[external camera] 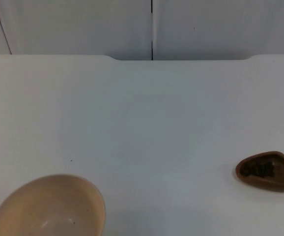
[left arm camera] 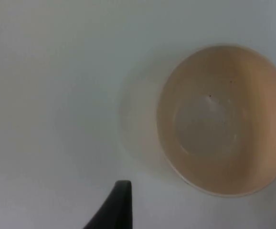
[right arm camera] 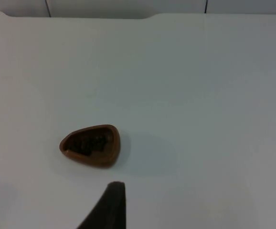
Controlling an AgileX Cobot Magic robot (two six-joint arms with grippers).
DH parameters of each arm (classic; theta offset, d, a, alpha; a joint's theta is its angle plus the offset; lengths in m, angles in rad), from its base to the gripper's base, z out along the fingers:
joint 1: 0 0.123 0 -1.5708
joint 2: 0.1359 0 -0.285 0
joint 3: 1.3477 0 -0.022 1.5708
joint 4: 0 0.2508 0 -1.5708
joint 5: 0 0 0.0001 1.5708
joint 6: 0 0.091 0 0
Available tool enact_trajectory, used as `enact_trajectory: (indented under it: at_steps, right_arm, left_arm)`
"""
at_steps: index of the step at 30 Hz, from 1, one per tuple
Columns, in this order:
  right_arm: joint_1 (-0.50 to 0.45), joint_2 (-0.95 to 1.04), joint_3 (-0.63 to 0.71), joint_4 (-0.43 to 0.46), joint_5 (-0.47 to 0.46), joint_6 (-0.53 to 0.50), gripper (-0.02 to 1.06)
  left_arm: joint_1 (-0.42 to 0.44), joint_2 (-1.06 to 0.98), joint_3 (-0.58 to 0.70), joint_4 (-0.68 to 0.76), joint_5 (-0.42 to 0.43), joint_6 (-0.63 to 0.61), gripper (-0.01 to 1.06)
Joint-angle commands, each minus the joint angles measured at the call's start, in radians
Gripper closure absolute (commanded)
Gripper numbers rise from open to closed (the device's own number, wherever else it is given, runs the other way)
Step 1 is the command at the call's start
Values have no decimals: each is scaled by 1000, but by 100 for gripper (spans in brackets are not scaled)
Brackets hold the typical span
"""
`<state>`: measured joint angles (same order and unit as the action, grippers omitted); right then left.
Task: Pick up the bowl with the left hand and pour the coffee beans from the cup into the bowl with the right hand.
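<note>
A beige bowl (external camera: 48, 209) sits empty at the table's front left, cut off by the picture's lower edge. In the left wrist view the bowl (left arm camera: 224, 119) stands upright on the white table, and my left gripper (left arm camera: 118, 202) hovers above the table beside it, apart from its rim. A small brown teardrop-shaped cup (external camera: 267, 170) with dark coffee beans inside rests at the right side of the table. My right gripper (right arm camera: 110, 202) hangs over the table a short way from the cup (right arm camera: 91, 145), not touching it.
The white table (external camera: 142, 113) ends at the grey partition wall (external camera: 83, 24) at the back, with a shallow notch in its far edge. Bare table surface lies between bowl and cup.
</note>
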<state>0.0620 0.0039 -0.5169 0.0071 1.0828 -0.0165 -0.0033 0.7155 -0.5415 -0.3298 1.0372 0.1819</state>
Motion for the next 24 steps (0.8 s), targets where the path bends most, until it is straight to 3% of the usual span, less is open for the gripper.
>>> enact_trajectory:
  at_steps: [1,18,24]
  right_arm:
    - [-4,-4,1,0,-3,1,-1]
    - [-4,-4,1,0,-3,1,-1]
    - [-4,-4,1,0,-3,1,-1]
  left_arm:
    - [3,23,-5,-34,-4,24,0]
    - [3,198,22,-79,-37,74,0]
    - [3,260,28,-83,-76,76,6]
